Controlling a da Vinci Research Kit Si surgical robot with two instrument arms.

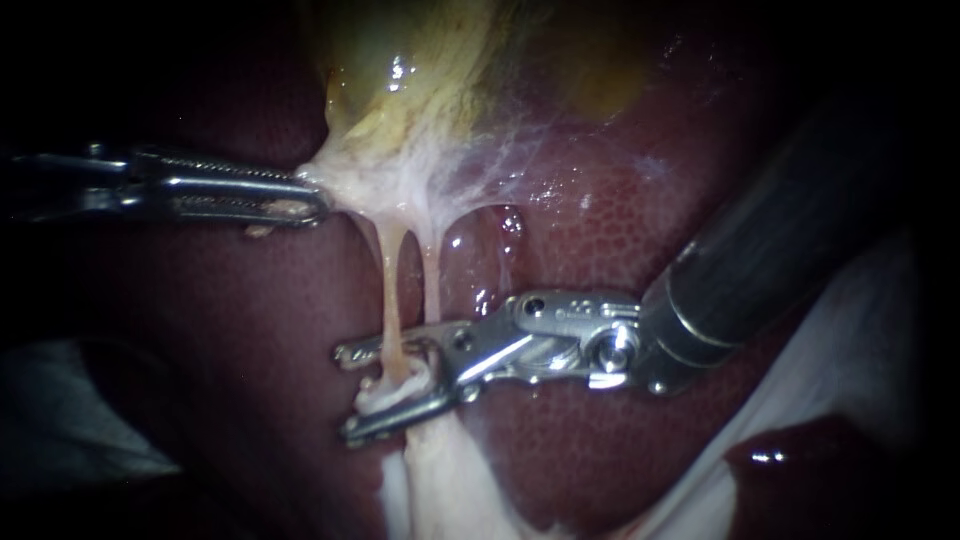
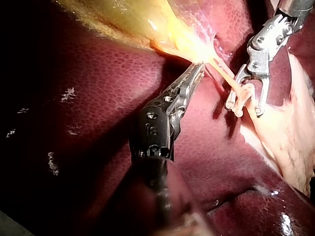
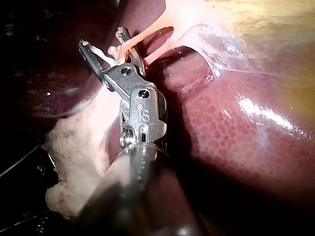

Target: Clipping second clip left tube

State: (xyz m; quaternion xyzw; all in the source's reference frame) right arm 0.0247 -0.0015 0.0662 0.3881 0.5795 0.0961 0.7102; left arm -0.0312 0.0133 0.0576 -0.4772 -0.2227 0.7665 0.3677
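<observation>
My left instrument (image 1: 305, 200) comes in from the left, its jaws shut on the white tissue at the gallbladder's (image 1: 400, 90) lower end, pulling it sideways. Two pale tubes hang down from there: the left tube (image 1: 392, 290) and the right tube (image 1: 432, 275). My right instrument (image 1: 347, 392) reaches in from the upper right. Its jaws stand open, one on each side of the left tube low down. A white clip (image 1: 385, 398) sits on the tube between them. The left wrist view shows the same straddle (image 2: 243, 104), and in the right wrist view the tube (image 3: 112, 51) crosses between the jaws (image 3: 102, 38).
Dark red liver (image 1: 600, 230) lies behind and around the tubes. Pale fatty tissue (image 1: 450, 480) spreads below the clip. White gauze-like material (image 1: 850, 330) lies at the right under the right instrument's shaft.
</observation>
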